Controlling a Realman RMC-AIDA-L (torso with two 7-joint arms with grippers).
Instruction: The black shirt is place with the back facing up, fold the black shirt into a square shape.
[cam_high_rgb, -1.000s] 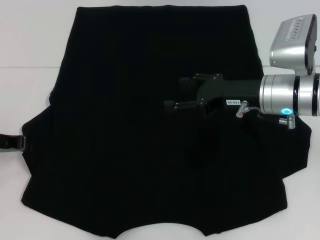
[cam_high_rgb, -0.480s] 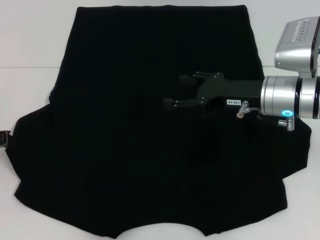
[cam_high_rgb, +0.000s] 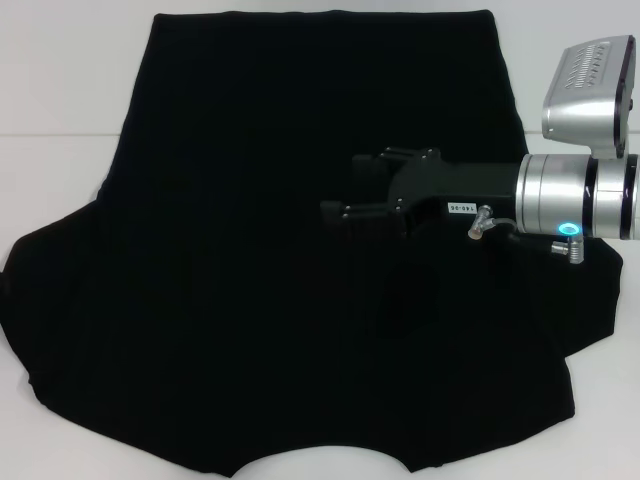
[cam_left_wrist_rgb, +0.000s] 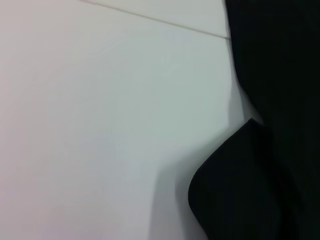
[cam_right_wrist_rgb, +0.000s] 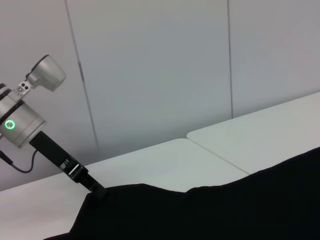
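Head view shows the black shirt (cam_high_rgb: 270, 260) spread flat over the white tabletop (cam_high_rgb: 60, 90), covering most of the surface, with its straight edge at the far side and both sleeves fanning out toward the near corners. No lettering shows on the upward face. The right gripper (cam_high_rgb: 350, 185) reaches in from the right side and hovers over the middle of the shirt, its two black fingers (cam_high_rgb: 345, 209) parted with a gap between them and nothing held.

Right wrist view looks across the tabletop (cam_right_wrist_rgb: 225, 145) toward a pale panelled wall (cam_right_wrist_rgb: 150, 65), with the shirt (cam_right_wrist_rgb: 210, 210) filling the lower part as a dark, gently rumpled mass. Farther off, the left gripper (cam_right_wrist_rgb: 95, 191) sits low at the shirt's edge; its fingers are closed on the cloth.

Left wrist view shows bare tabletop (cam_left_wrist_rgb: 100, 125) beside a rounded edge of the shirt (cam_left_wrist_rgb: 250, 190).
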